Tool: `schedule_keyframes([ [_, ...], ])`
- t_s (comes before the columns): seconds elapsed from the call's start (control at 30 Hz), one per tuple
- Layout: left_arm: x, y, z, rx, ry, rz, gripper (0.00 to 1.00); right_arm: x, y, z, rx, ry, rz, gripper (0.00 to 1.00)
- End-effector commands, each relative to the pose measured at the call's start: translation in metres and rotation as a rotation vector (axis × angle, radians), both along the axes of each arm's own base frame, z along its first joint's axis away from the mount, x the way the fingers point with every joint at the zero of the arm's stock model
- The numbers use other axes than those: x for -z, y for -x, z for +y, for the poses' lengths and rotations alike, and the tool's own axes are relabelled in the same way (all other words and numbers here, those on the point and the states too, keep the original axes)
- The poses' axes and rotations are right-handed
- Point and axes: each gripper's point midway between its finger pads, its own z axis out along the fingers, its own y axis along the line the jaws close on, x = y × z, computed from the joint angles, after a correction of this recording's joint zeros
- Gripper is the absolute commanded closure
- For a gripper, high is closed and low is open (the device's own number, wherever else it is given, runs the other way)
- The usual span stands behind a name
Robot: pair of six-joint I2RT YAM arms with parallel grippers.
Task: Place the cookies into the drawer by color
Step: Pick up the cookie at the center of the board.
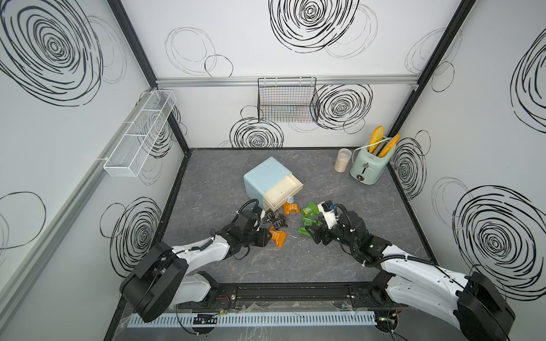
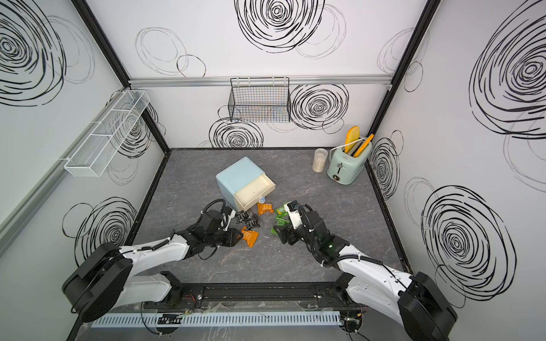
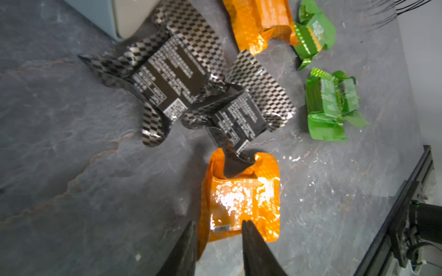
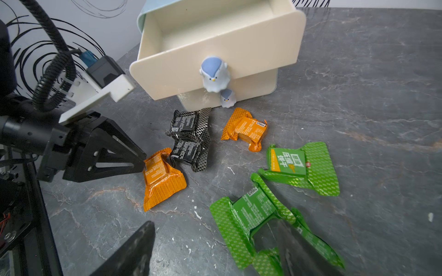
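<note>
Drawer point(image 1: 283, 189) open — cookies point(image 4: 187, 139) on table point(image 4: 358, 95) | left tool point(image 3: 218, 227): grip unclear | right tool point(image 4: 212, 225): released

Arms: L arm point(image 1: 204, 251) & R arm point(image 1: 413, 271), white shells, black joints, small screws.
Bases: big black rounded housings point(image 1: 156, 277).
Cables: black ribbed hose point(image 4: 55, 59), white zip ties.
Grippers: L gripper point(image 1: 270, 236), R gripper point(image 1: 310, 231), black triangular fingers w/ cutouts.
Wrist cam: white bracket point(image 4: 95, 95), black module, blue plug.
</note>
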Motion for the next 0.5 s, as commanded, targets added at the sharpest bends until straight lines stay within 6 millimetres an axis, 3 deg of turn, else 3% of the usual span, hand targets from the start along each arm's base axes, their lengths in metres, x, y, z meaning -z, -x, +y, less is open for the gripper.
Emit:
schedule_keyframes([
  [0.0,-0.010,0.002,0.002,-0.036,0.013,-0.009,0.63,0.009,0.010,0.007,-0.037,-0.039,0.076,0.19],
  [0.1,-0.016,-0.008,0.010,-0.063,-0.008,-0.068,0.61,0.019,0.015,0.011,-0.033,-0.057,0.163,0.18],
  [0.23,-0.021,-0.025,0.012,-0.069,0.009,-0.116,0.66,0.032,0.021,0.017,-0.032,-0.090,0.268,0.20],
  [0.47,-0.010,-0.035,0.006,-0.031,0.001,-0.117,0.70,0.032,0.030,0.035,-0.043,-0.202,0.396,0.28],
])
